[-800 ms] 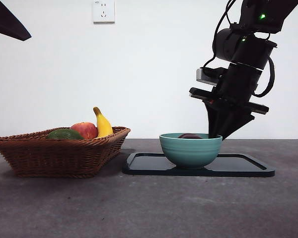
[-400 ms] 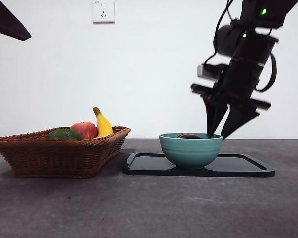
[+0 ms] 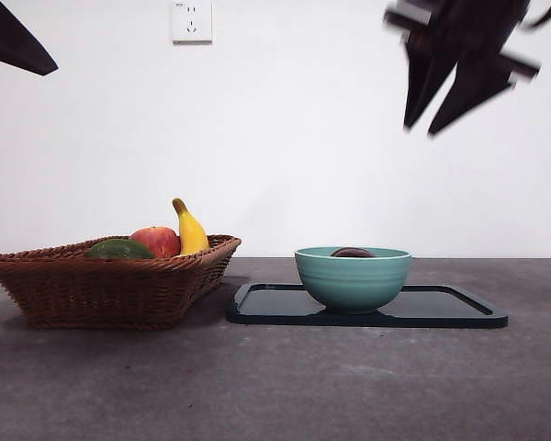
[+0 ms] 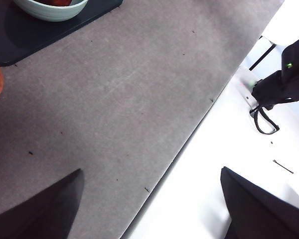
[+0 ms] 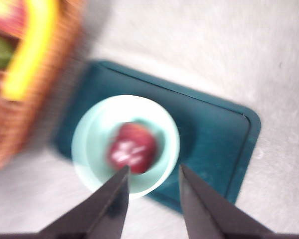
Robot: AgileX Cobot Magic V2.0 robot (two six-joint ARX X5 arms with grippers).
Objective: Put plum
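I see the plum (image 3: 352,252) resting in the bowl (image 3: 353,280) at frame centre-right; my right gripper (image 3: 448,99), upper right, hangs spread and empty. Little risk now: only a careless sweep could nudge the bowl.

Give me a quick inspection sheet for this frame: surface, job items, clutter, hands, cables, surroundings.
Surface: grey table, a few small specks.
Job's things: plum lies inside the teal bowl, which stands on the dark tray.
Clutter: wicker basket beside the tray holds an apple, banana and green fruit.
Hands: right hand open, empty, high above the bowl, blurred; left hand open, empty, over the table edge.
Cables: black cable off the table.
Surroundings: white wall, power outlet.
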